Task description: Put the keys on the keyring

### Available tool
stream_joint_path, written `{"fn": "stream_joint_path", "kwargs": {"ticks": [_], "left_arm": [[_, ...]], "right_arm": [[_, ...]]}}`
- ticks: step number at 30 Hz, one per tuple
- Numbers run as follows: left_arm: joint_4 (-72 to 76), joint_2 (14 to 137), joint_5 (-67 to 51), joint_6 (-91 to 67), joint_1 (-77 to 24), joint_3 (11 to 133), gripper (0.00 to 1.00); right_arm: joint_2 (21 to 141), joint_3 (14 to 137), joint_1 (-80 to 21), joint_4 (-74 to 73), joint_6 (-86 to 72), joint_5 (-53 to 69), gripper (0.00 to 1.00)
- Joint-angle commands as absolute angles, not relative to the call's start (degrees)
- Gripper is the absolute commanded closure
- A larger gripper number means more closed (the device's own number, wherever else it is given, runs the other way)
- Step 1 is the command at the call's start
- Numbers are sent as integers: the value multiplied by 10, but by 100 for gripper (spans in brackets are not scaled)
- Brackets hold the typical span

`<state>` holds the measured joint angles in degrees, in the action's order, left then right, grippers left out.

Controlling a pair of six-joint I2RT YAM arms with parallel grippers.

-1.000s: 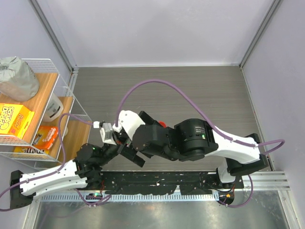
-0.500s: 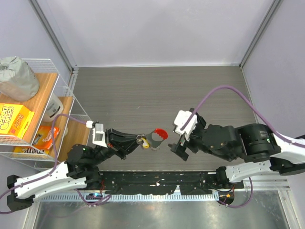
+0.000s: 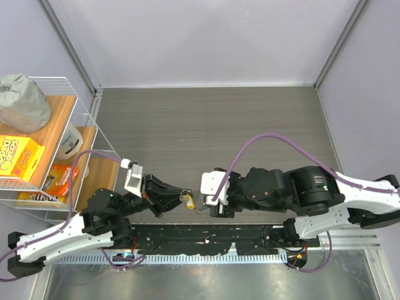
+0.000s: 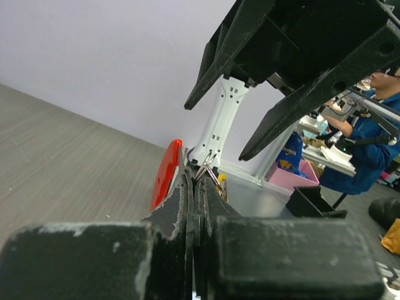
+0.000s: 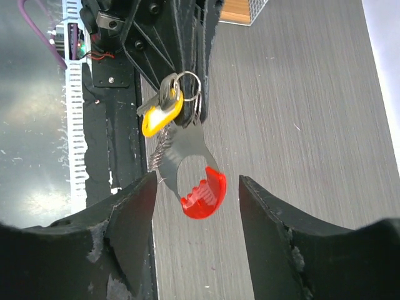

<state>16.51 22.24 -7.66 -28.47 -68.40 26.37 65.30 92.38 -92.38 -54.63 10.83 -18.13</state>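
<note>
My left gripper (image 3: 179, 195) is shut on the thin silvery keyring (image 5: 187, 82) and holds it above the table. The small key with a yellow head (image 5: 160, 115) hangs at that ring. A grey metal plate with a curved red plastic piece (image 5: 204, 190) sticks out sideways toward my right gripper. My right gripper (image 5: 195, 186) is open, with one jaw on each side of the red piece and not touching it. In the left wrist view the ring (image 4: 210, 165), the yellow head (image 4: 222, 185) and the red piece (image 4: 165, 176) show just past my closed left gripper (image 4: 199, 182). In the top view my right gripper (image 3: 206, 201) hides the red piece.
A wire shelf (image 3: 87, 134) with boxes and a grey bag stands at the left edge of the table. The black base rail (image 3: 206, 237) runs along the near edge, just under both grippers. The grey table (image 3: 250, 125) stretches beyond them.
My right arm swung away to the right, then came back left, and its open jaws now bracket the red piece. My left gripper still holds the ring in nearly the same place.
</note>
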Motion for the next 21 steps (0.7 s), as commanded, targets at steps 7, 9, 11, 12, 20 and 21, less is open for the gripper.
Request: {"fn": "stream_joint_path", "kwargs": {"ticks": [7,9,11,12,20,21], "left_arm": [[136,210,-124,-304,-686,308,100],[134,211,-130,-304,-686,311,100],[133,212,-137,-305,-686,312,100],[132,210,-140,-305,-686,312,100],[119,199,-142,-301,-686,315,100],[117,197,-142,-300,-686,315,100]], "right_arm": [[674,945,-931,-473,211,-146,41],[684,954,-931,-475,220,-149,44],[693,962,-931,-475,224,-144,47],[697,967,-930,-476,227,-136,49],[732,993,-930,-498,229,-115,56],[734,998,-930,-501,229,-116,57]]}}
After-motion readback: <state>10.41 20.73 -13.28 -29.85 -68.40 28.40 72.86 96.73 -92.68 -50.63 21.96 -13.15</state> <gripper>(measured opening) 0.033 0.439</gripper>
